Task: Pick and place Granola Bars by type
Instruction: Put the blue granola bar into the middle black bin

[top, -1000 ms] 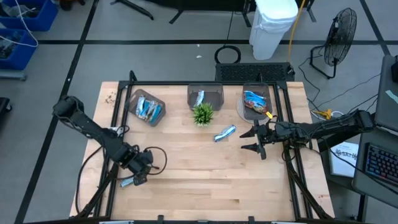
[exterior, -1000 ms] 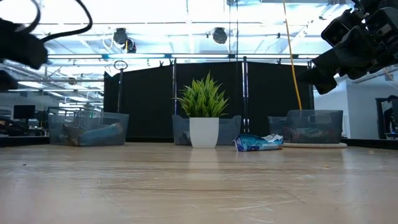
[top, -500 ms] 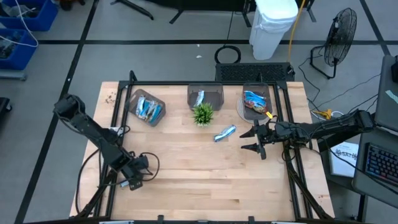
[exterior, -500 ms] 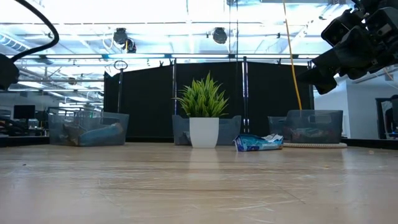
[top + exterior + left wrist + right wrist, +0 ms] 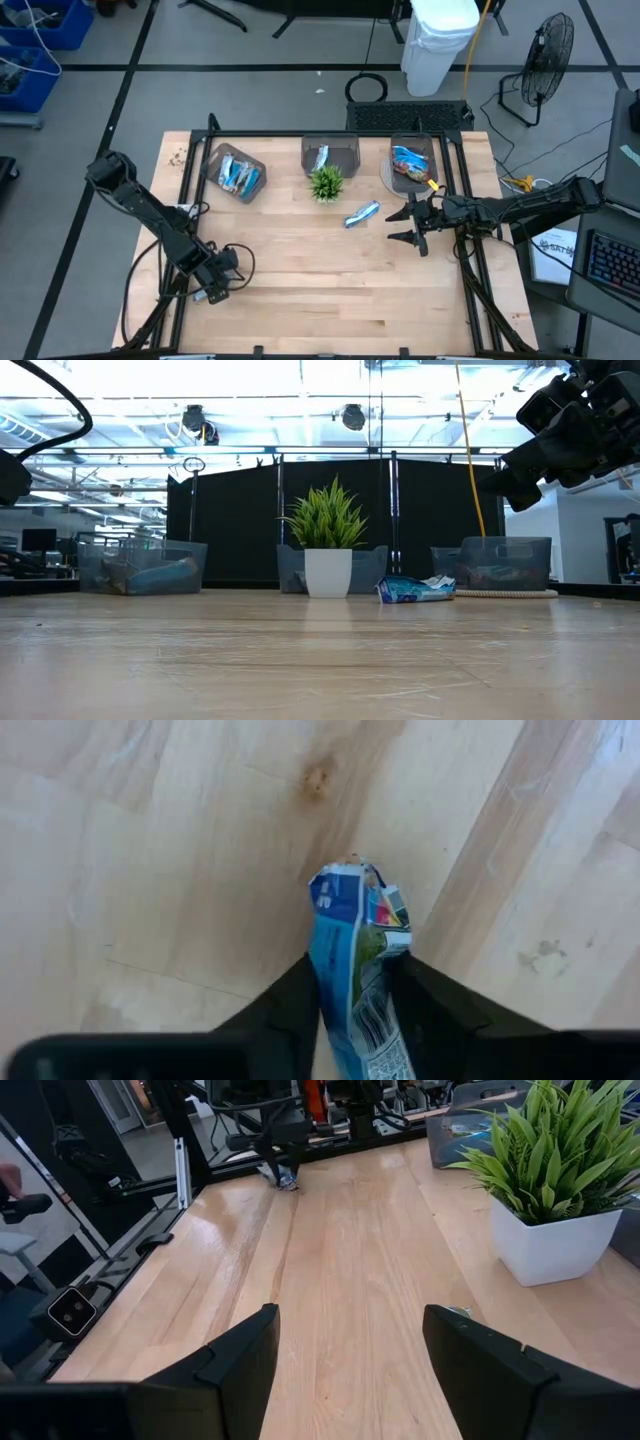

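The left hand (image 5: 208, 293) sits low over the near-left part of the wooden worktop (image 5: 330, 290), close to the left edge. Its two dark fingers (image 5: 290, 1005) are closing on a blue-and-white granola bar (image 5: 358, 970); in the left wrist view the crumpled wrapper sticks out past the fingertips, its far end lying on the wood.

The right hand (image 5: 410, 224) hovers over the right side of the worktop, raised clear of the surface as the low view shows. Its fingers (image 5: 235, 1355) are spread wide apart with nothing between them. It points toward the loose bar (image 5: 362, 213), a blue-and-white one lying flat on the wood between this hand and the small potted plant (image 5: 326, 183), apart from both.

Three clear bins stand in a row along the far side. The left bin (image 5: 235, 172) holds several blue-and-white bars (image 5: 238, 177). The middle bin (image 5: 330, 153), just behind the plant, has one silvery bar (image 5: 321, 157) in it. The right bin (image 5: 413, 163) holds blue bars (image 5: 409, 160) with a darker wrapper among them; how many lie there is hard to tell.

In the low view the loose bar lies just right of the plant's white pot (image 5: 327, 572).
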Robot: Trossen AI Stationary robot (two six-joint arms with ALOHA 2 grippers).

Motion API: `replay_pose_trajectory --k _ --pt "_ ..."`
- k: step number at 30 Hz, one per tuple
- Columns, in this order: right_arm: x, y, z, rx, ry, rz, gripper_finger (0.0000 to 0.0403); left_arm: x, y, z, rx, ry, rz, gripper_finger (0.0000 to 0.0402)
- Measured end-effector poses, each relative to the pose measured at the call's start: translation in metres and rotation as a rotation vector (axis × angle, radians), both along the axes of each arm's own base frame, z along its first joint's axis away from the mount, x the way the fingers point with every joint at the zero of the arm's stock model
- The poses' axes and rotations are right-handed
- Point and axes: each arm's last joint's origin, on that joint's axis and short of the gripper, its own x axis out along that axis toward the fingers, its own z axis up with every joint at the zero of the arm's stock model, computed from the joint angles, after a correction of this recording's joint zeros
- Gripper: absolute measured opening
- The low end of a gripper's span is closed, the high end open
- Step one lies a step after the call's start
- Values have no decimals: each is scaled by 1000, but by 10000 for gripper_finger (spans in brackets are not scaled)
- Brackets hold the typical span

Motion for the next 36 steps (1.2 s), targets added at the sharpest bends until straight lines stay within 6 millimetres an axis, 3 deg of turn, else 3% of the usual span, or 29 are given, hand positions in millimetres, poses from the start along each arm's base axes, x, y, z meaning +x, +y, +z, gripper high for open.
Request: replay_pose_trajectory --k 8,19,28,36 --pt "0 0 0 0 0 0 238 3 -2 1 -19 -33 28 16" --pt "0 0 0 0 0 0 238 31 6 20 -48 -81 250 13" --pt "0 0 0 0 0 0 238 81 21 74 -126 -254 297 12" --pt "0 0 0 0 0 -1 238 112 68 131 -70 -334 419 12"
